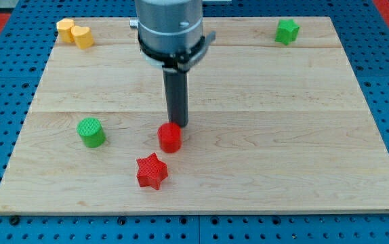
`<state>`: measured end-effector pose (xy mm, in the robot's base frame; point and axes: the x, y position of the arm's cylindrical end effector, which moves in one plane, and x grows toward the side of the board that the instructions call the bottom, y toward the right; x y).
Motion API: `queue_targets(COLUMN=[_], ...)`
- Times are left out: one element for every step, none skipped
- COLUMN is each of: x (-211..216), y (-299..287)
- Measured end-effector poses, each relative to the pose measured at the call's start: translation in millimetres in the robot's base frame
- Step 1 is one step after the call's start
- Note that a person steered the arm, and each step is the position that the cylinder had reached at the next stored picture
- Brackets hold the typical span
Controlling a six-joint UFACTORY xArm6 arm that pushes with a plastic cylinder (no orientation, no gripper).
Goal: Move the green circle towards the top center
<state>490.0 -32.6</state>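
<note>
The green circle is a short green cylinder on the left part of the wooden board. My tip stands near the board's middle, right behind the red circle and touching or nearly touching it. The tip is well to the right of the green circle, apart from it. A red star lies just below and left of the red circle.
Two yellow blocks sit together at the top left corner. A green star-like block sits at the top right. The arm's grey body hangs over the top centre. Blue pegboard surrounds the board.
</note>
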Motion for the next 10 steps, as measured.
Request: queue_targets(x=[23.5, -11.9, -7.0, 39.2, 3.6, -32.9, -34.1, -51.5, 13.8, 25.8], y=[-35.4, -38.9, -107.0, -103.9, -186.6, -74.1, -72.7, -159.2, -160.9, -73.5])
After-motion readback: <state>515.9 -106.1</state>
